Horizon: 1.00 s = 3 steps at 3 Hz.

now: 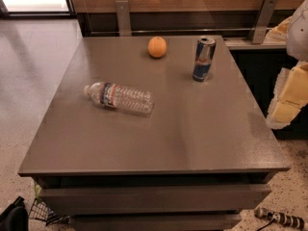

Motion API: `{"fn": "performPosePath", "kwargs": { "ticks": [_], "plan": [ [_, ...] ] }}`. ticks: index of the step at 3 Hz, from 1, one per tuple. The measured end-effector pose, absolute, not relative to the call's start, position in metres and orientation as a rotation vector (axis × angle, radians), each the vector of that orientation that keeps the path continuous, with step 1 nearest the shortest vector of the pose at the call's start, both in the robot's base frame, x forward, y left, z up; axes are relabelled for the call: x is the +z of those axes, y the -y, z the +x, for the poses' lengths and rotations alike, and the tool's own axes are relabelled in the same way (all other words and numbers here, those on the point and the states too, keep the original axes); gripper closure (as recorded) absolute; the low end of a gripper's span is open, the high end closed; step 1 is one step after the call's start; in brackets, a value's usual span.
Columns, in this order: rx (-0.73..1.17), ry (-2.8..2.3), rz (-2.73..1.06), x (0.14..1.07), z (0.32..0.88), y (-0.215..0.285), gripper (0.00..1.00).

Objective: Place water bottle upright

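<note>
Grey matte worktop (pixel 192 138) carries the small clear ribbed plastic water bottle (pixel 120 97), which lies on its side left of centre with its white cap pointing left. A round orange fruit (pixel 157 46) and an upright blue-and-silver drink can (pixel 204 59) sit well apart from it, near the far edge. Bare surface spreads from the bottle to the near edge. The cream-and-white tool (pixel 288 93) hangs beyond the right edge; it is fully open.

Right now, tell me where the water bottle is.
The water bottle lies on its side on the left half of the table, in front of the orange and left of the can. The claw is at the view's right edge, beyond the table.

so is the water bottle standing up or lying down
Tipped: the water bottle lies on its side on the table; gripper in view at the right edge.
</note>
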State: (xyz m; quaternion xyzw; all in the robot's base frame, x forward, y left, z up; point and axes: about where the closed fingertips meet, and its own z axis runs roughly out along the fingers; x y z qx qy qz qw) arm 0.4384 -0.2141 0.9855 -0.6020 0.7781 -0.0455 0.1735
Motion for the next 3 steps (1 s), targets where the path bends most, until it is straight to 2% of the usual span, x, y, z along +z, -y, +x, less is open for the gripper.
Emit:
{"fn": "performPosePath", "kwargs": {
  "ticks": [2,3],
  "plan": [
    [-0.15,-2.219,-1.661,1.0,0.458,0.203,0.0],
    [-0.102,-2.238,-1.647,1.004,0.486,0.172,0.0]
  ]
}}
